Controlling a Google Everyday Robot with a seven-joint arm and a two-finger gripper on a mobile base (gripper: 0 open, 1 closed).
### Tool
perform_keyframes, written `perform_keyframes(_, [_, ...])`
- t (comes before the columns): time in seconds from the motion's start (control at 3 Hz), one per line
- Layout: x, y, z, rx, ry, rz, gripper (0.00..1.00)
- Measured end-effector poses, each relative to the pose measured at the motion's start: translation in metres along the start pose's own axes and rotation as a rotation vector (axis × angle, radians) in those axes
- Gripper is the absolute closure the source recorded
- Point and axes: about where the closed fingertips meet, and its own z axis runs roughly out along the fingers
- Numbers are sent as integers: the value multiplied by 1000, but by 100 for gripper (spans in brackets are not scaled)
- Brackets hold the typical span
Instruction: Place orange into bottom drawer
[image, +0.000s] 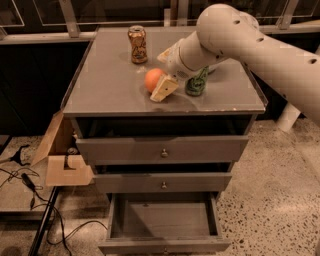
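The orange (152, 79) rests on the top of the grey cabinet (105, 85), near the middle. My gripper (163, 71) comes in from the right and is open around the orange's right side. One cream finger (164, 89) lies at the orange's front and the other (165, 54) is behind it. The bottom drawer (165, 220) is pulled out below and nothing shows inside it. The two upper drawers are pushed in.
An orange-brown patterned can (137, 44) stands at the back left of the cabinet top. A green can (196, 82) stands just right of the gripper, partly hidden by the arm. A cardboard box (62, 160) and cables (30, 187) lie on the floor to the left.
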Motion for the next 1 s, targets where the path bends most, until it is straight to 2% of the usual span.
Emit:
perform_keyframes(0.67, [8, -5, 27, -33, 25, 28, 28])
perform_keyframes(1.0, [8, -5, 27, -33, 25, 28, 51])
